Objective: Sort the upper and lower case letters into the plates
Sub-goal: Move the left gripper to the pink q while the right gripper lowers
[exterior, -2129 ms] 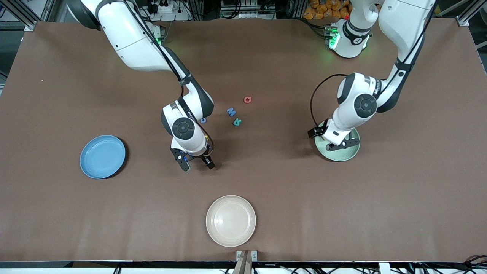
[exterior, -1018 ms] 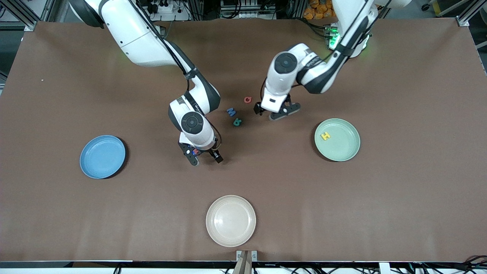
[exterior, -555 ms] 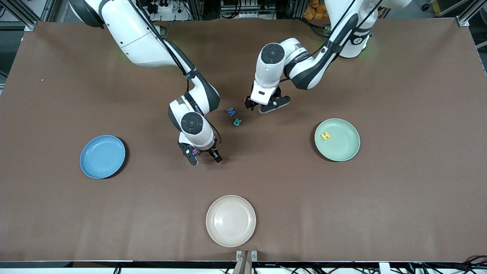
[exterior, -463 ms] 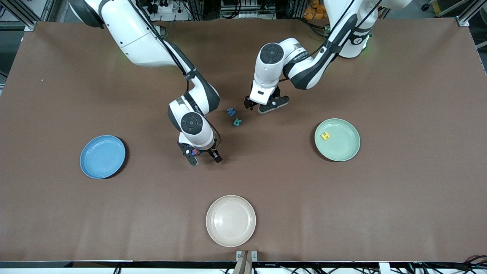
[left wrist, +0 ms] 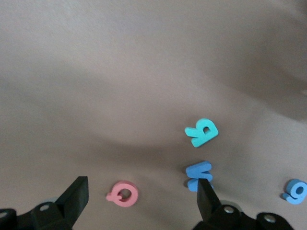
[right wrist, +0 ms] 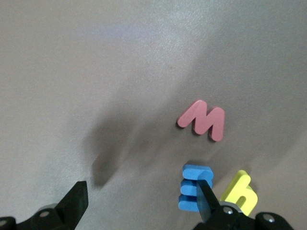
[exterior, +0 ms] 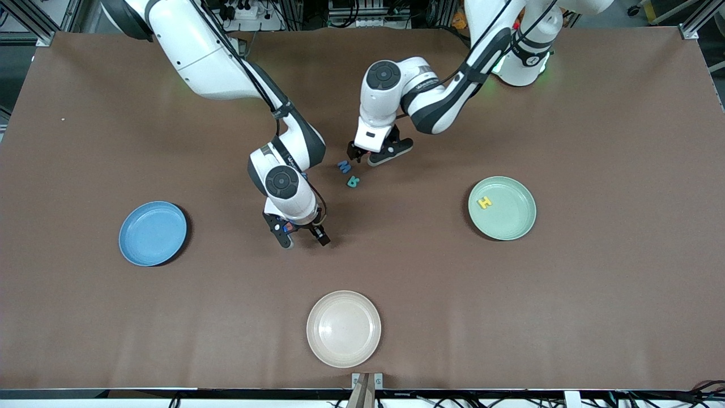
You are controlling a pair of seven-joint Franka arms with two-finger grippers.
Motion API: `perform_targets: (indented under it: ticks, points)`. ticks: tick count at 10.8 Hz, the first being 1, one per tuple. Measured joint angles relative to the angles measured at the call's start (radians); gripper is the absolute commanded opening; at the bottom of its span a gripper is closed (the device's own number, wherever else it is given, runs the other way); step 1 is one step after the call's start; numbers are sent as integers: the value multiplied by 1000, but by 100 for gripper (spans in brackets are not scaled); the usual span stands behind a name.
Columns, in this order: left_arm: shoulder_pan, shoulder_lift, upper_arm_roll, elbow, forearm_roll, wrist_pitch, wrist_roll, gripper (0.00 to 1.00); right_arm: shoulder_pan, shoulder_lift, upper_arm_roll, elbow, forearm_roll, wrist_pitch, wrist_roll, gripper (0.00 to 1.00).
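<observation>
1. Cream plate [exterior: 344, 328], bottom centre of the front view, holds nothing; not a sorting target.
2. Blue plate [exterior: 153, 233] at mid-left of the frame holds no letters. Mint plate [exterior: 502, 208] at mid-right holds one yellow H [exterior: 484, 202].
3. Right gripper [exterior: 297, 235] hangs low over the table just left of centre, fingers spread wide, gripping nothing. In its wrist view, a red M [right wrist: 203, 120] lies clear ahead, while a blue E [right wrist: 194, 187] and a yellow h [right wrist: 239, 192] sit at the lower right by one finger [right wrist: 205, 194].
4. Teal R [exterior: 353, 182] and blue W [exterior: 344, 166] lie just above centre in the front view.
5. Left gripper [exterior: 374, 157] is well above the letter cluster, fingers wide apart and empty. In its wrist view, a pink Q [left wrist: 123, 193] sits between the fingers, the blue W lies well below one fingertip [left wrist: 203, 189], and a blue g-or-9 shape [left wrist: 295, 190] lies at the right edge.
6. Risks (judgement): closing the left gripper now would catch no letter, as it is too high. The E and h crowd each other, so a double pick is likely. Case of Q and W is hard to read, so missorting is possible.
</observation>
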Motion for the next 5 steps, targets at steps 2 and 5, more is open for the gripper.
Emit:
perform_targets:
  ticks: [2, 5]
  points:
    - [-12, 22, 0, 10, 5, 0, -8, 100, 0, -8, -1, -22, 0, 17, 0, 100]
    - [-27, 61, -1, -6, 73, -1, -25, 100, -2, -40, -2, -35, 0, -18, 0, 100]
